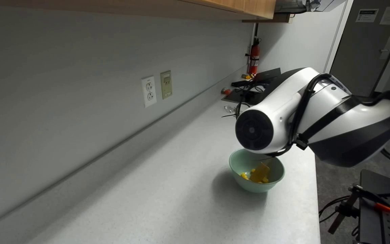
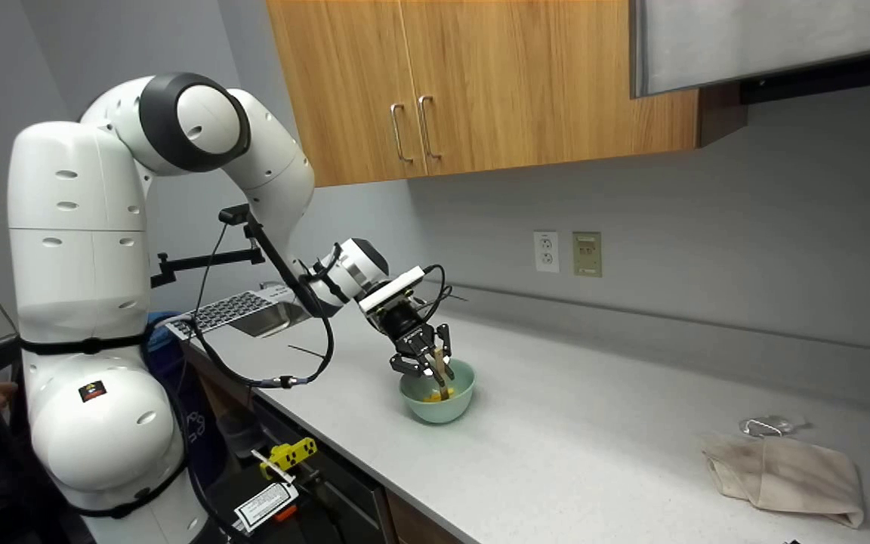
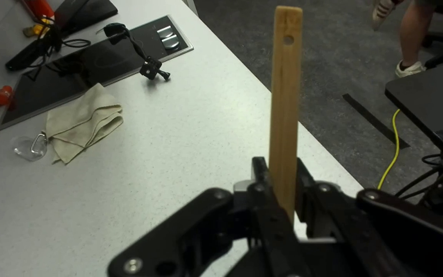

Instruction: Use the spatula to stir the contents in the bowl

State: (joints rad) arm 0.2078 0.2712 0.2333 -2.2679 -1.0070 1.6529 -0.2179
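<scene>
Gripping the wooden spatula (image 3: 285,107) between my 2 fingers (image 3: 260,169), I hold its blade (image 1: 260,172) down inside the pale green bowl (image 1: 253,187), among the yellow contents (image 1: 244,176). I judge stirring to be the step in hand; whether the blade is circling I cannot tell. The next move calls for a low sweep round the bowl's inner wall, light enough not to push it. No writing is legible: the sign (image 1: 367,15) on the grey door (image 1: 354,61), the white tag (image 2: 266,505) and the badge (image 2: 91,391) on my arm (image 2: 80,287) show too small. A blue bin (image 2: 201,397) bears what looks like a recycling symbol (image 2: 195,427).
</scene>
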